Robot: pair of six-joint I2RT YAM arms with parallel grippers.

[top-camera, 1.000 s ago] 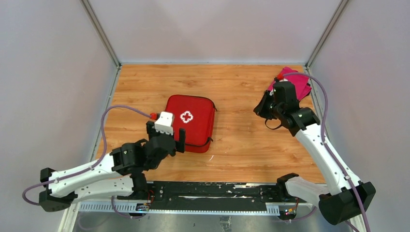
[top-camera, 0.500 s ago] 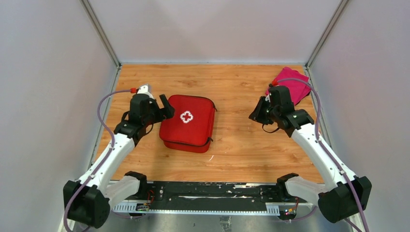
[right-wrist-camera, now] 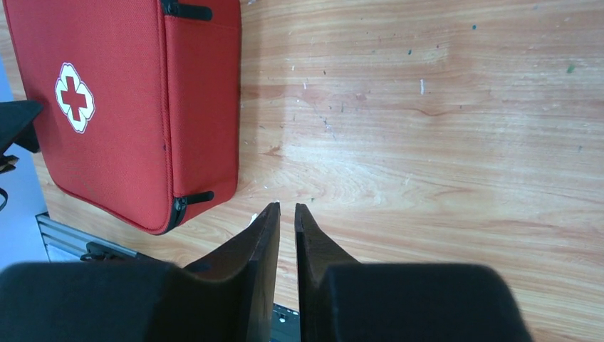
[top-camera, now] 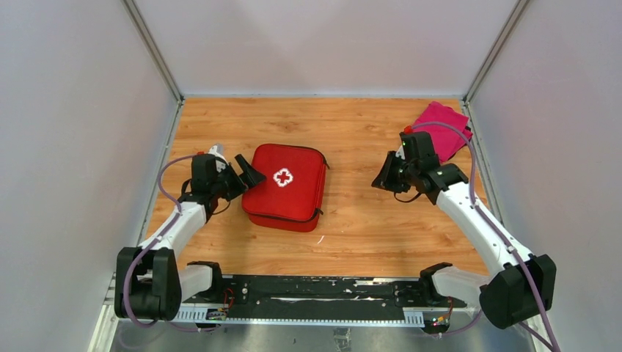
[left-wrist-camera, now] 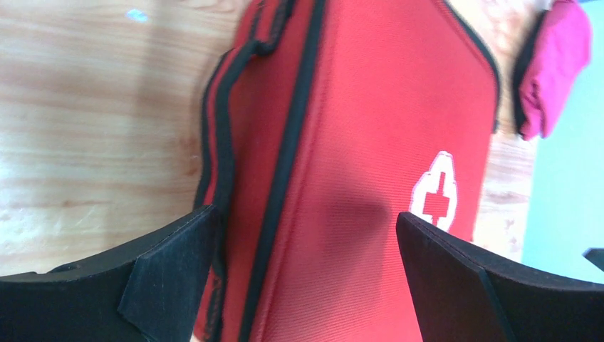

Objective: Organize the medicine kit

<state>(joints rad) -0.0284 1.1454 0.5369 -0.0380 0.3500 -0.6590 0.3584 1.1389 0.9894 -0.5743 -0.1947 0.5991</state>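
medicine kit (top-camera: pixel 285 187) zipped, flat mid table (top-camera: pixel 352 132), just right of my L tool (top-camera: pixel 248 172). Jaws wide, lined up on its left edge. R tool (top-camera: pixel 383 180) nearly pinched, empty, well apart. L arm's nearer.

A closed red medicine kit (top-camera: pixel 287 189), white cross (top-camera: pixel 283 177) up, lies left of centre on the wooden tabletop (top-camera: pixel 359 220); the left pincer (top-camera: pixel 247 170) gapes wide just beside its left edge; the right pincer (top-camera: pixel 383 180) hangs well right of the kit; a folded magenta cloth (top-camera: pixel 444 134) sits in the far right corner.
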